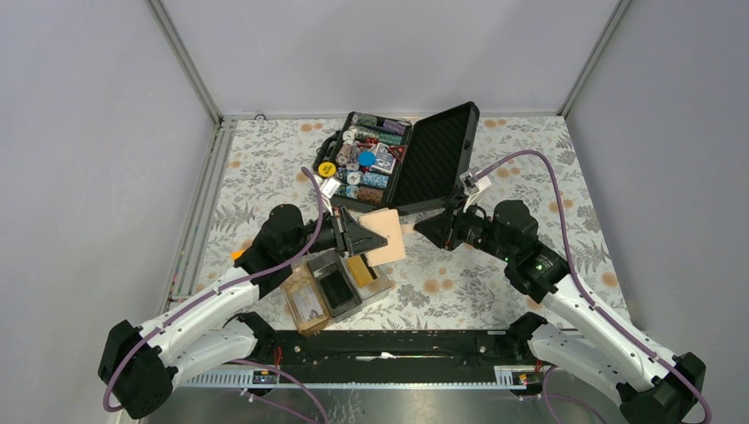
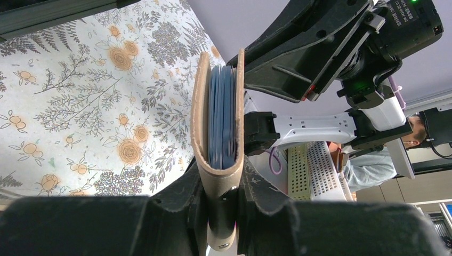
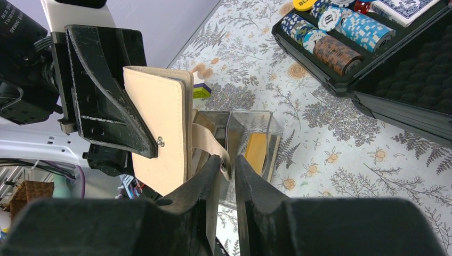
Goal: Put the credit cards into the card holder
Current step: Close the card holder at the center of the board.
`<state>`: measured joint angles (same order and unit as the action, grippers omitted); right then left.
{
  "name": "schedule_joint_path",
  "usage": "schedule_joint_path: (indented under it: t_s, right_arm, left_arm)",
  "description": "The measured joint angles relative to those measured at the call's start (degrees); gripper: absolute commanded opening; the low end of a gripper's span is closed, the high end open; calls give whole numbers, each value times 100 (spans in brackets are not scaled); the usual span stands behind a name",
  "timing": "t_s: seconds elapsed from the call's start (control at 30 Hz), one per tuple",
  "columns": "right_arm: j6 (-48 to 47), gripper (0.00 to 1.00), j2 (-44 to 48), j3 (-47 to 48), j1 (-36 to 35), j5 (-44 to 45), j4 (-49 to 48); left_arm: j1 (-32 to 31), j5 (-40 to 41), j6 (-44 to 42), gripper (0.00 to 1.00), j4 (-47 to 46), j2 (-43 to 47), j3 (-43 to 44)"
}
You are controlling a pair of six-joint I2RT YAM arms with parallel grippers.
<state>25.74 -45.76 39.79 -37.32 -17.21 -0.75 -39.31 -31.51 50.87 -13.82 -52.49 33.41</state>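
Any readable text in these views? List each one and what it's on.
"BL", cut off at the frame edge: yellow chip in the case.
"10": white-and-blue chip.
White print on the right arm housing: too small to read.
Print on the left arm housing: too small to read.
Card and holder: no text seen.

Card holder [image 1: 378, 283]: you see a tan wallet with clear sleeves, held up in the left gripper.
Credit card [image 1: 359, 268]: gold-orange, in the clear end compartment of the tray on the bench.

Top view high overhead looking down, wrist views close, facing each other, sharing tan wallet [image 3: 157, 128]
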Motion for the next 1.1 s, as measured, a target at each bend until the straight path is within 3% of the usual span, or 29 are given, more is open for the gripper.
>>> schedule_joint_path:
  t_s: [0.13,0.33,0.6,1.1]
  right_arm:
    - [0,22,0,-17,0,-37,0]
    - [7,0,0,-24,0,-116,0]
    - [24,0,-4,-26,0,-428,-50]
    - [647,0,-654,-146,-61,-1093,-1202]
  left_arm:
    - [0,0,2,0,0,0,0]
    - [0,2,7,0,2,0,0]
    - [0,232,-66,0,455,-9,120]
    - [-199,916,-267,0,1342,-212,647]
